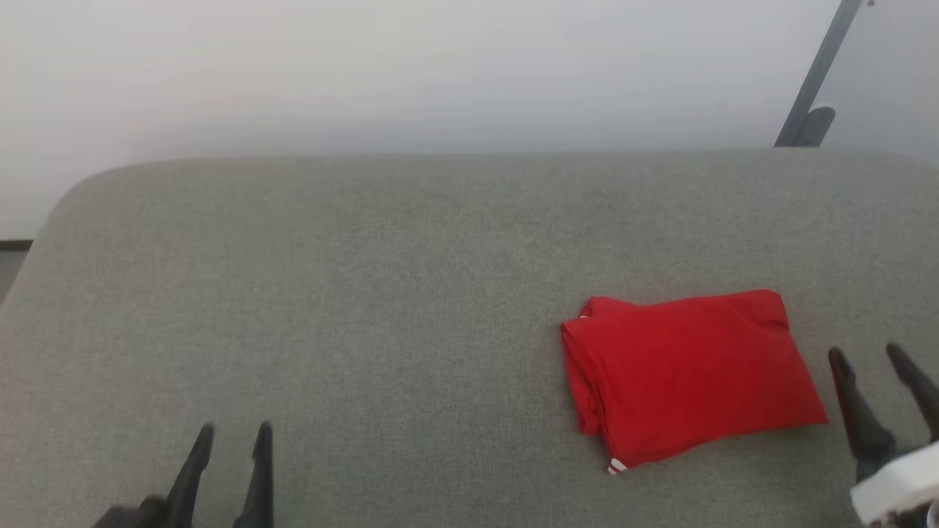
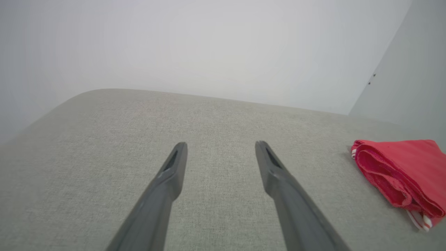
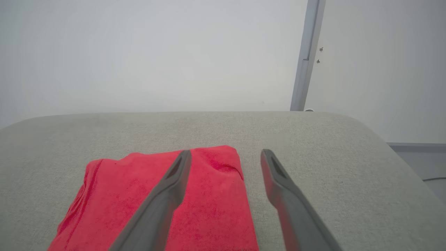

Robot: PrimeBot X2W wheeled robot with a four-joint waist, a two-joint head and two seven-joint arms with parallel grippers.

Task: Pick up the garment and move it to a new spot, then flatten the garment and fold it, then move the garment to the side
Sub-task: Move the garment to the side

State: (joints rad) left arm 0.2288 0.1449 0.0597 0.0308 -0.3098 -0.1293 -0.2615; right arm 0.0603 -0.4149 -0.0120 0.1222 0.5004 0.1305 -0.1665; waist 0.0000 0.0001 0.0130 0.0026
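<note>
On the right half of the grey padded surface point(image 1: 367, 293): the garment point(image 1: 689, 374), lying as a compact red folded packet, apart from both grippers.
Garment, visible detail: stacked layers along its left edge; a bit of striped trim point(image 1: 618, 465) peeping out at the near left corner.
Left gripper point(image 1: 235, 429): fingers spread, holding nothing, over bare surface well to the left of the garment.
Right gripper point(image 1: 866, 352): fingers spread, holding nothing, just beside the garment's right edge (in its wrist view one finger crosses in front of the red cloth; contact cannot be told).
Task standing, as judged: fold made and packet off to one side; little appears left to do.
Hazard 1: a right finger sweeping leftward could catch the near right corner and drag the packet, since soft cloth on a textured cover tends to bunch.
Hazard 2: any re-grasp pinching only the top layer would likely peel the fold open.
Hazard 3: the loose left layers could slump apart if nudged.
</note>
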